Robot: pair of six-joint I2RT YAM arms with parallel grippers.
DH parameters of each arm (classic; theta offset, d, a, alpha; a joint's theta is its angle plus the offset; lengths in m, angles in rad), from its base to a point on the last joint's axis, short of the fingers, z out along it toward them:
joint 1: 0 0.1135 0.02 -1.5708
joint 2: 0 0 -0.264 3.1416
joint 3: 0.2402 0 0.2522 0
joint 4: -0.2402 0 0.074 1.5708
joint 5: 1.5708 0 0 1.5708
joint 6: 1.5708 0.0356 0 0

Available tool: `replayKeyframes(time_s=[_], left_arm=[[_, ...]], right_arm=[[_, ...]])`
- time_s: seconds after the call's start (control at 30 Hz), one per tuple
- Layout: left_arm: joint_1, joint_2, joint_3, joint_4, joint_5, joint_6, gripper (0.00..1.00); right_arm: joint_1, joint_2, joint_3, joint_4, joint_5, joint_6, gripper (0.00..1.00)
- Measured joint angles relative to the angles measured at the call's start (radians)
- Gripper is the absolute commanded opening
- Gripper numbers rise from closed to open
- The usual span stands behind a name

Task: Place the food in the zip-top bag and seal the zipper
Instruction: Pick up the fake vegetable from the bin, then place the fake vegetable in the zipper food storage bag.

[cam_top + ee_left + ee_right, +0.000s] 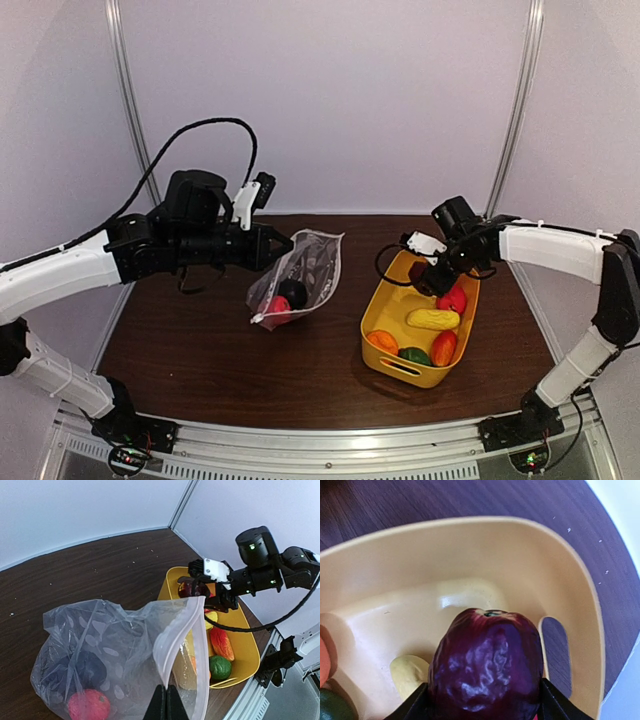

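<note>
Holding the zip-top bag (305, 265) up by its rim, my left gripper (166, 700) has its jaws pinched together on the zipper (175, 635) strip, w/ the bag hanging well to the left of the yellow tub (375, 320) and its bottom resting on the table (190, 340). Two pcs of food are already inside: a red piece (87, 705) and a dark piece (87, 670), both low in the bag on the side away from the tub. My right gripper (425, 275) sits over the tub's far end, jaws clamped on a purple fruit (487, 665), which the wrist cam shows lifted clear of the tub floor. Left in the tub: a yellow piece (433, 319) mid-tub, plus orange (382, 341), green (414, 355) and red-orange (444, 347) ones at the near end and a red one (453, 299) by the far right wall. What the next move turns on, imo: the bag mouth lies left of the tub, so the fruit has to travel leftward out over the tub's left wall. The zipper strip runs up and away from the left jaws (only one lip is pinched, so how wide the mouth gapes I can't really tell). The right arm is the carrier; the left only holds the mouth up. Approx. a third done.
</note>
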State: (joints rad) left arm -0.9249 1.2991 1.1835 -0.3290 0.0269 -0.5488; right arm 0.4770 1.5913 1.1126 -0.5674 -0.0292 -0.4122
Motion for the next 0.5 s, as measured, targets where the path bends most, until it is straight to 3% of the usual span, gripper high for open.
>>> replayKeyframes(time_s=[0.2, 0.5], left_arm=[[0.0, 0.01, -0.002, 0.022, 0.005, -0.001, 0.0], [0.0, 0.077, 0.002, 0.052, 0.035, -0.012, 0.0]], right_arm=[[0.0, -0.184, 0.001, -0.085, -0.107, -0.003, 0.56], [0.035, -0.386, 0.11, -0.165, -0.449, -0.01, 0.58]])
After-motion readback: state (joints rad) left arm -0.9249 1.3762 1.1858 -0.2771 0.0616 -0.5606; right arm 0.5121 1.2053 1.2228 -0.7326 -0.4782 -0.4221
